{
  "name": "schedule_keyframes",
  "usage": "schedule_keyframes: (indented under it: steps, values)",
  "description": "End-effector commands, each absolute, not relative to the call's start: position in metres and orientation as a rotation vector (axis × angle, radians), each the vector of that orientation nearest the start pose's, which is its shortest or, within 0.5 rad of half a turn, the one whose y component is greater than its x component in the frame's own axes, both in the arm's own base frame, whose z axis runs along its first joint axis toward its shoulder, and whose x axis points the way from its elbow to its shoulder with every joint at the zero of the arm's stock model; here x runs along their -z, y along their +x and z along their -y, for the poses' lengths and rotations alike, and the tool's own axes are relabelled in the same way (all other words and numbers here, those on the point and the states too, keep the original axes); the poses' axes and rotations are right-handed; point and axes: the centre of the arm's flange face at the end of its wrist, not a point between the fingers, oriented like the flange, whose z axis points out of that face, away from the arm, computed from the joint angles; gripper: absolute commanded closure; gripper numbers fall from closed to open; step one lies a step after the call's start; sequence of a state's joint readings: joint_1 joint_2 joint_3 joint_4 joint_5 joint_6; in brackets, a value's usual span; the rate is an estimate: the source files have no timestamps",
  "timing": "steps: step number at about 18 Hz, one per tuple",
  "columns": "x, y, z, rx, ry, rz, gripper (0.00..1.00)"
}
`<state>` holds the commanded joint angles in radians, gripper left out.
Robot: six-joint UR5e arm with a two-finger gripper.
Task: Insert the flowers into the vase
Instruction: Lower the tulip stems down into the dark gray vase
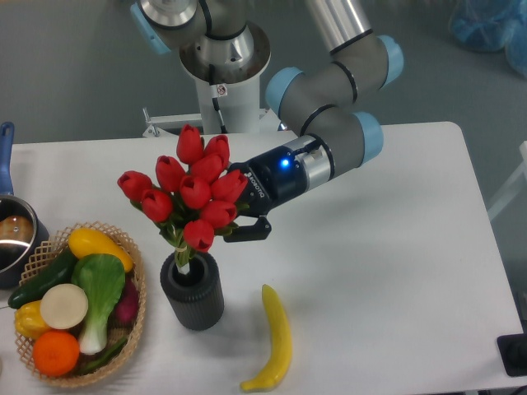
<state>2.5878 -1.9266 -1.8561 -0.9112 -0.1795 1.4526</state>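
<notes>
The gripper (233,220) holds the flowers (188,191), its fingers closed on the bunch from the right side; one black finger (252,230) shows under the buds, the other is hidden behind them. The red buds stand above the vase (193,290), tilted a bit to the left, and the stem ends (182,266) reach down into the vase mouth. The vase stands upright on the white table (387,247), approx. front-centre. Just left of it is a wicker basket (132,317) w/ vegetables. A yellow banana (275,341) lies right of the vase, not touching it. A pot (12,239) sits at the left edge.
</notes>
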Motion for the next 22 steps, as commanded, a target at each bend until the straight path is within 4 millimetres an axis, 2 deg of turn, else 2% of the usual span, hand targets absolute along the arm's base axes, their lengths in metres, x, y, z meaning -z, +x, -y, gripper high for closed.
schedule_keyframes:
  steps: [4, 10, 16, 22]
  values:
    - [-0.342, -0.357, -0.493, 0.548, -1.379, -0.317, 0.56]
    - [-0.327, -0.353, -0.498, 0.569, -1.394, -0.309, 0.56]
    - [-0.308, -0.359, -0.502, 0.588, -1.399, -0.286, 0.56]
    - [-0.301, -0.361, -0.503, 0.588, -1.4, -0.283, 0.56]
